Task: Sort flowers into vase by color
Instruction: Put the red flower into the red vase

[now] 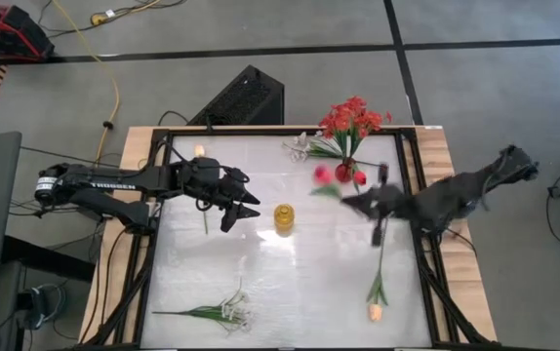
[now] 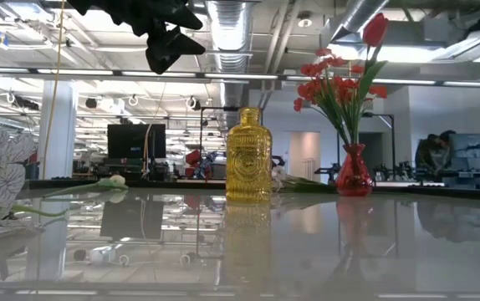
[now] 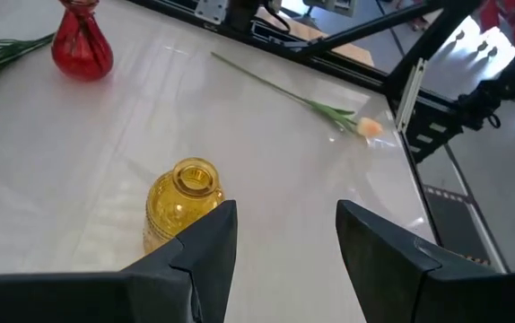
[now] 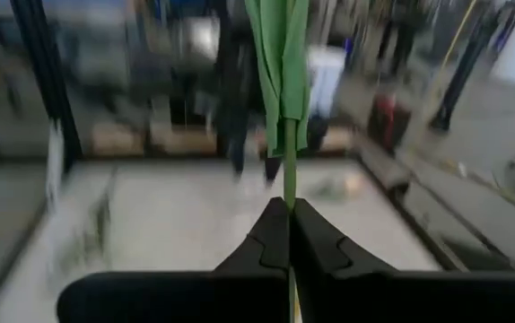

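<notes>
The right gripper [image 4: 289, 235] pinches a red tulip's [image 1: 322, 175] thin stem (light, floppy, best gripped mid-stem) just beside the red vase [image 1: 344, 173]; the left gripper [image 1: 244, 206] hovers with fingers spread near the yellow vase [image 1: 283, 218].

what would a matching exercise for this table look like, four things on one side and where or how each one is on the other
Things:
1. yellow vase
2. red vase
3. peach tulip
4. right gripper

States:
a. lying flat on the table near its front edge
b. holds red flowers
c. shut on a green flower stem
d. empty, standing near the table's middle

Pairs: 1-d, 2-b, 3-a, 4-c
</notes>
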Tool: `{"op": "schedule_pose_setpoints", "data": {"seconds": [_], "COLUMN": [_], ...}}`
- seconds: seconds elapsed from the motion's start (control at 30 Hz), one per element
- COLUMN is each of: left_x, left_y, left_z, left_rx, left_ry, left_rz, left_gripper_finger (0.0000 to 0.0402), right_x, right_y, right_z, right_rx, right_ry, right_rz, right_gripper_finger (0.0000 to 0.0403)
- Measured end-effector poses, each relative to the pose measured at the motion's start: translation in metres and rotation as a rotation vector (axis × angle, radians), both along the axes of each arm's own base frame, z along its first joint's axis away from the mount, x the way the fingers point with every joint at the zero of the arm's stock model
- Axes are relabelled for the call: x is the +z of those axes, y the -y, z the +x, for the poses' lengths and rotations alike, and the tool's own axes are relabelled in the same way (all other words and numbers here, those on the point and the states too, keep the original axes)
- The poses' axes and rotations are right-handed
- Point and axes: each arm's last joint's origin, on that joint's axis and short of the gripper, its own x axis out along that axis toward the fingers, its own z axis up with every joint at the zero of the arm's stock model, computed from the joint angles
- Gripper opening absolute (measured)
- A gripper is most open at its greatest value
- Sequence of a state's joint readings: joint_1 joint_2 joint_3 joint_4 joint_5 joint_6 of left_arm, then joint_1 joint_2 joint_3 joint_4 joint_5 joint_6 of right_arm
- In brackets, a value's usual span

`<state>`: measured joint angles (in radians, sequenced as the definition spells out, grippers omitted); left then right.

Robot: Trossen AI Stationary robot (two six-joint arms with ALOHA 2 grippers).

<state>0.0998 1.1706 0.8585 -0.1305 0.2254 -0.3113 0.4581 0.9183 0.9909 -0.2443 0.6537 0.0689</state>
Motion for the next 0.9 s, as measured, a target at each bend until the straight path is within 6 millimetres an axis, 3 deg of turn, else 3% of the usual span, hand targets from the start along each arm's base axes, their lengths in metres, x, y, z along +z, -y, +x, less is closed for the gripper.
{"op": "schedule_pose_setpoints", "data": {"seconds": [0.17, 0.33, 0.53, 0.7, 0.9], "left_x": [0.001, 0.001, 0.001, 0.002, 0.004], "left_y": [0.000, -0.001, -0.002, -0.003, -0.003], "left_z": [0.001, 0.001, 0.001, 0.001, 0.002], "left_rx": [0.017, 0.051, 0.104, 0.143, 0.159], "left_ry": [0.012, 0.009, 0.005, 0.013, 0.026], "left_rz": [-0.026, -0.030, -0.049, -0.050, -0.084], "left_gripper_finger": [0.0179, 0.0179, 0.0179, 0.0179, 0.0179], "right_x": [0.009, -0.010, -0.028, -0.042, -0.044], "right_y": [0.034, 0.058, 0.078, 0.094, 0.105], "right_z": [-0.041, -0.069, -0.083, -0.079, -0.077], "right_rx": [0.031, -0.096, -0.214, -0.323, -0.213], "right_ry": [0.424, 0.635, 0.802, 0.830, 0.899], "right_rz": [0.075, -0.031, -0.103, -0.050, 0.115], "right_gripper_finger": [0.0023, 0.0023, 0.0023, 0.0023, 0.0024]}}
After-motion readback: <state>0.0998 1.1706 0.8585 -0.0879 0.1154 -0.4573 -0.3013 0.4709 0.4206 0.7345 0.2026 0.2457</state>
